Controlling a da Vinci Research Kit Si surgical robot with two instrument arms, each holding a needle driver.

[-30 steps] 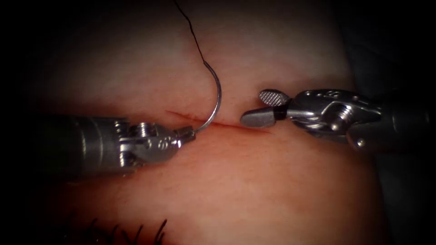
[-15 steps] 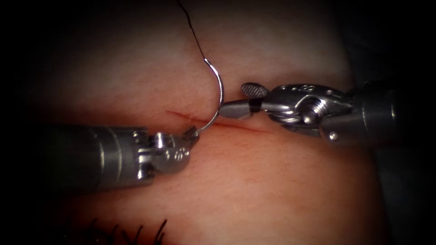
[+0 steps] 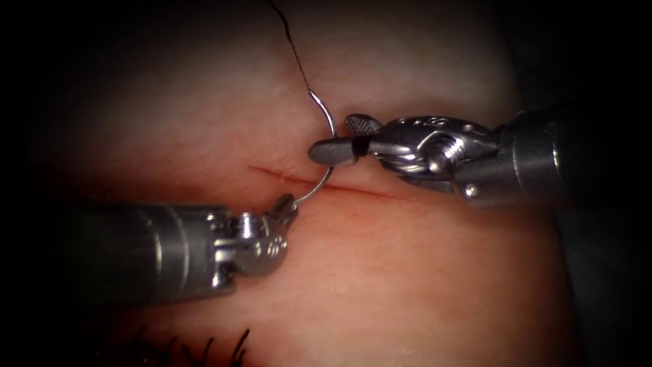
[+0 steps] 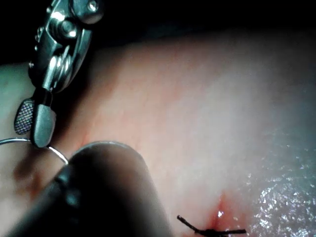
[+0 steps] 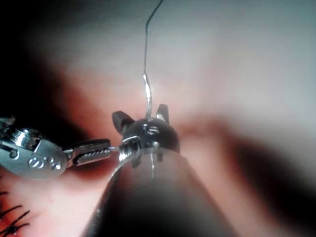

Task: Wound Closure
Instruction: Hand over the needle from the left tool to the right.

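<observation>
Nearest, stitched thread ends [image 3: 204, 346] are cut off at the frame's lower edge. The left tool [image 3: 284, 205] clamps the needle [image 3: 324, 143] near its tip, just below the cut [image 3: 319, 183]; whether the point sits in the tissue [image 3: 407, 272] is hard to make out. The right tool [image 3: 334, 143], jaws parted, has moved left to straddle the mid-curve. The thread [image 3: 288, 37] runs off the top.

Surgical practice bench: cut tissue [image 3: 380, 258], needle [image 3: 324, 146].
</observation>
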